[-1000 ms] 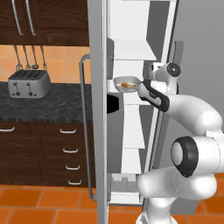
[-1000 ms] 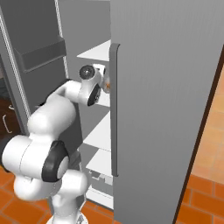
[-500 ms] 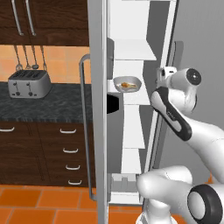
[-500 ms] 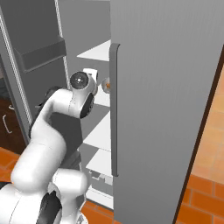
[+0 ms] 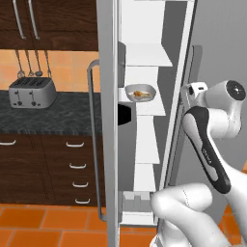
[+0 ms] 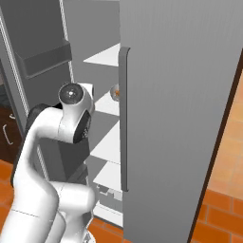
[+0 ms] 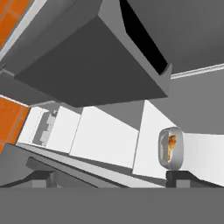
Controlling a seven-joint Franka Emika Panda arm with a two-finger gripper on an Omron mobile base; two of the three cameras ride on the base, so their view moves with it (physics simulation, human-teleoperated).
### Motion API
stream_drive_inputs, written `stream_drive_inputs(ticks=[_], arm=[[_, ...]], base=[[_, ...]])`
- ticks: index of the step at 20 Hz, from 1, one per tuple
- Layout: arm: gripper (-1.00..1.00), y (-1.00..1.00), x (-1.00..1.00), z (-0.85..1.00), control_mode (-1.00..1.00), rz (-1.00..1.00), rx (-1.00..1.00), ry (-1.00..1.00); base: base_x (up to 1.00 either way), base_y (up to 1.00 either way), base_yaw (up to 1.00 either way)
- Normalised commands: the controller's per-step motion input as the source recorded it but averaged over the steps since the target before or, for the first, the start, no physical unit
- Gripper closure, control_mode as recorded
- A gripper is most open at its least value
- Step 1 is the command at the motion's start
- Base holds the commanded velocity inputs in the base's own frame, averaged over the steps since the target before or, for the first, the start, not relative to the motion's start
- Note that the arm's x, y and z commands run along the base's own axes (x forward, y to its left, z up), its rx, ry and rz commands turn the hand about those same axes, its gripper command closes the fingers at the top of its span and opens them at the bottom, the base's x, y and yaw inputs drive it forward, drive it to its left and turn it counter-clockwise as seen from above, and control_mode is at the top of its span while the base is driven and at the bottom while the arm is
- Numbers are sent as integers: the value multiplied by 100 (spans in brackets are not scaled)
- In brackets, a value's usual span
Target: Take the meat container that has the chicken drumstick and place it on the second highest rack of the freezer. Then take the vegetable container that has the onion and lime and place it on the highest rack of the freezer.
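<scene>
**Q:** Where does the first container stand?

**A:** The shallow grey meat container, holding the small golden-brown chicken drumstick, sits toward the back of a flat white shelf panel, the second highest rack, inside the tall grey-silver freezer. The topmost white shelf, the highest rack, carries nothing that can be made out.

**Q:** And the arm?

**A:** The white robot arm's two-finger gripper hangs apart from the tray, its dark tips wide-set with nothing between them.

**Q:** How far along, then?

**A:** By my reading, the first half looks done. The vegetable container with the onion and lime remains to be fetched and set on the top shelf.
</scene>
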Motion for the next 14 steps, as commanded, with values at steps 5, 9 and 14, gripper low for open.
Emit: stream_drive_inputs(ticks=[5,9,14], arm=[[-100,43,-86,-11,-100,2,-16,20],[-100,1,-25,-6,100,0,-3,0],[-100,0,0,0,100,0,0,0]], base=[[0,0,0],[-75,4,1],[-95,69,7]])
